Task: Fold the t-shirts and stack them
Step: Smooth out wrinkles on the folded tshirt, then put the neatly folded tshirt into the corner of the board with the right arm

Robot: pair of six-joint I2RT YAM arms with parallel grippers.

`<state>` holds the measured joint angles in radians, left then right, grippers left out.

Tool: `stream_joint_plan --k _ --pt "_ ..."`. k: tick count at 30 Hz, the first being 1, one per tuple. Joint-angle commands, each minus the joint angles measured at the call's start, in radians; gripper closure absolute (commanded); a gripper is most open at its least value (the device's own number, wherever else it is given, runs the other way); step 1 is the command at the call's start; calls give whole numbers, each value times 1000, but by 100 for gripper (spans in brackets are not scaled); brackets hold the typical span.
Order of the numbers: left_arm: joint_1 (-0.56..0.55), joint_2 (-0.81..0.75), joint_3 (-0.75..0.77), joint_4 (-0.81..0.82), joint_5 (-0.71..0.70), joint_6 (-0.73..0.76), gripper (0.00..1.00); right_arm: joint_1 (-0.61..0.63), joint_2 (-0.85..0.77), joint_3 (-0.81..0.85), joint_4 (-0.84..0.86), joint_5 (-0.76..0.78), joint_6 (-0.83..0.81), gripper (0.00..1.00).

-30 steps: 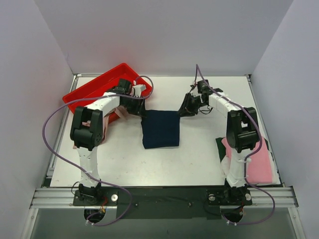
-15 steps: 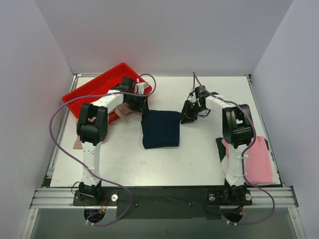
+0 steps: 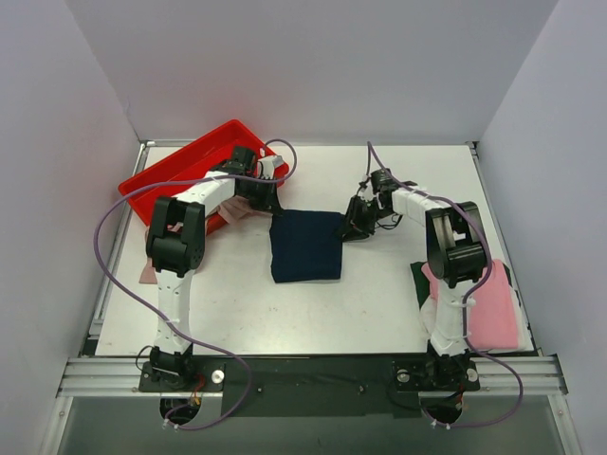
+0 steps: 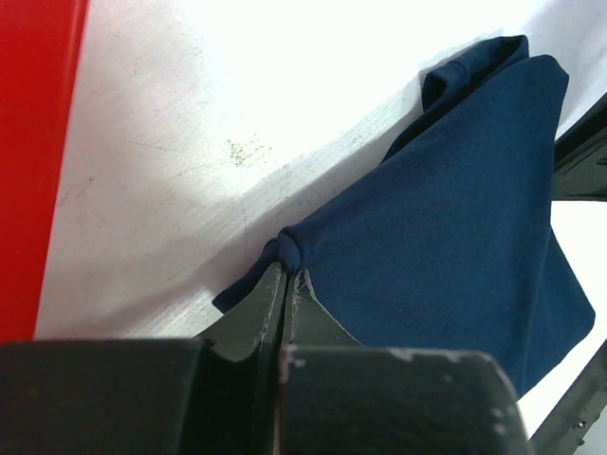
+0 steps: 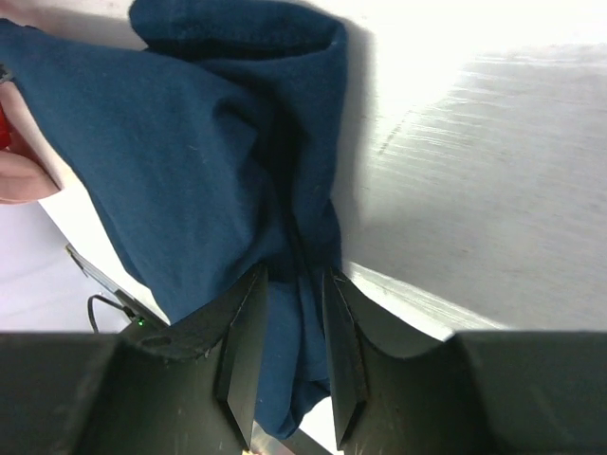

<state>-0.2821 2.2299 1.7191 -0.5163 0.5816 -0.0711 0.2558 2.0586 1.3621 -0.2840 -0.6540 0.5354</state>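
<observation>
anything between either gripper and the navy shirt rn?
Nothing visible. The left gripper pinches one far corner of the navy shirt, and the right gripper has cloth bunched between its fingers at the other far corner. Both are in direct contact with it.

The top camera looks down from above and behind on the whole tabletop (image 3: 379, 294), while both wrist cameras view the same navy shirt (image 3: 305, 245) closely from opposite sides.
</observation>
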Motion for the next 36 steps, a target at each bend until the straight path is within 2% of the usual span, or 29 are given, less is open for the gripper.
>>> stream_joint_plan --k 1,5,7,8,15,24,26,27,28,29,30,32,36 --pt "3 -6 17 47 24 -1 100 14 -34 -1 31 -50 31 74" --pt "8 -6 11 55 -8 -12 100 14 -6 8 29 -70 34 74" --pt "9 -3 20 49 -28 -16 100 16 3 -1 28 -64 37 88" --pt "12 -3 28 47 -40 -18 100 14 5 -17 28 -58 40 99" --pt "37 -16 56 41 -170 -6 100 -32 -66 -109 26 -58 5 100" --pt "35 -41 36 52 -209 33 100 -52 -69 -107 25 -72 -8 100" --pt "29 -45 34 45 -172 47 100 -52 -77 -90 13 -70 -12 92" --pt "23 -47 33 39 -160 51 100 -50 -78 -77 2 -68 -17 80" --pt "20 -50 30 38 -137 51 85 -50 -86 -72 -4 -67 -18 76" --pt "18 -53 27 39 -131 50 79 -50 -90 -60 -20 -58 -25 68" --pt "18 -62 25 39 -128 48 70 -50 -104 -52 -26 -50 -26 65" --pt "21 -78 31 36 -127 42 61 -49 -133 -49 -41 -27 -35 59" --pt "21 -117 37 25 -123 56 52 -33 -176 -60 -58 0 -28 49"
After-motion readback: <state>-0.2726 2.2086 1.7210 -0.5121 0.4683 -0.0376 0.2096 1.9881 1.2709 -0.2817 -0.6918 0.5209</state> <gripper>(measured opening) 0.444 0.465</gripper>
